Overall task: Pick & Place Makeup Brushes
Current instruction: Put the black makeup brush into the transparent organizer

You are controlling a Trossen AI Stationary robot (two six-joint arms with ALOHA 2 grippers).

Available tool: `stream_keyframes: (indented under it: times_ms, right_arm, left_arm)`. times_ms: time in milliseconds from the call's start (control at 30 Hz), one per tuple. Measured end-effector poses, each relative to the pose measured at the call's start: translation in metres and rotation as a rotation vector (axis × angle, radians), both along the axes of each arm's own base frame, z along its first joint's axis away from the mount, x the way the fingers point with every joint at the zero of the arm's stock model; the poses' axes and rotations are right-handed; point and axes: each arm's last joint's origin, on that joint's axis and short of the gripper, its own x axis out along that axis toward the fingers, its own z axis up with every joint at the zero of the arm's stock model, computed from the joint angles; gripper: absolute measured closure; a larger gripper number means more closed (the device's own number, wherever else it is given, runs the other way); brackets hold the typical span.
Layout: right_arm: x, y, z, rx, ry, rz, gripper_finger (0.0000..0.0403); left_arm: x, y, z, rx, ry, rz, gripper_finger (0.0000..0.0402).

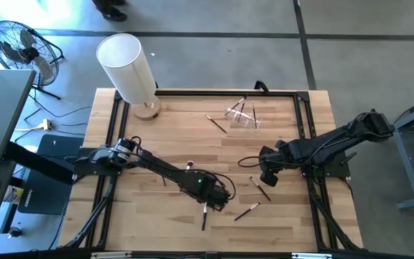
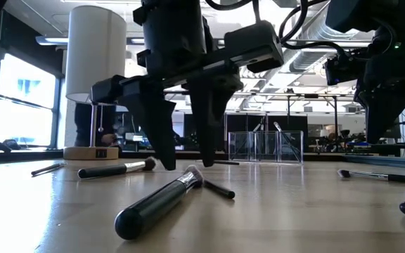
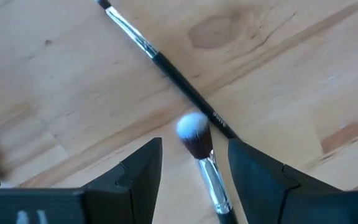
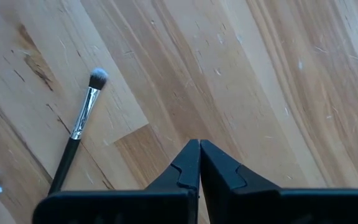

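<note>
On the left stands a tall white cylinder lamp [image 1: 126, 68] at the back corner of the wooden table [image 1: 171, 122]. From that side the left arm reaches toward the table's near middle, where the left gripper [image 2: 180, 158] hangs low with its fingers [image 3: 135, 171] spread apart, holding nothing. A fluffy-tipped brush [image 3: 205, 165] lies on the wood right between them, its pale tip touching a thin dark brush [image 3: 166, 64] that crosses just beyond it. More makeup brushes [image 1: 254, 194] lie scattered around that gripper, some toward the lamp, some to its right near the front edge. Toward the back of the table sits a clear acrylic holder [image 1: 241, 116] with a couple of brushes in it. Farther right, the right gripper [image 4: 199, 163] hovers over bare wood, its fingers pressed together and empty, a small silver-collared brush [image 4: 79, 127] lying beside it.
</note>
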Motion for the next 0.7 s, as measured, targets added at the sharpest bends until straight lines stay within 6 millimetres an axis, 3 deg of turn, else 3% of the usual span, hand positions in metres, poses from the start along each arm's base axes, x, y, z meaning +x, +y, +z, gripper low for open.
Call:
stream_keyframes:
  times_ms: [700]
  right_arm:
    - [0.001,0.000,0.000,0.001,-0.008,0.002,0.0402]
  left_arm:
    - [0.002,-0.001,-0.016,-0.040,0.006,0.015,0.0226]
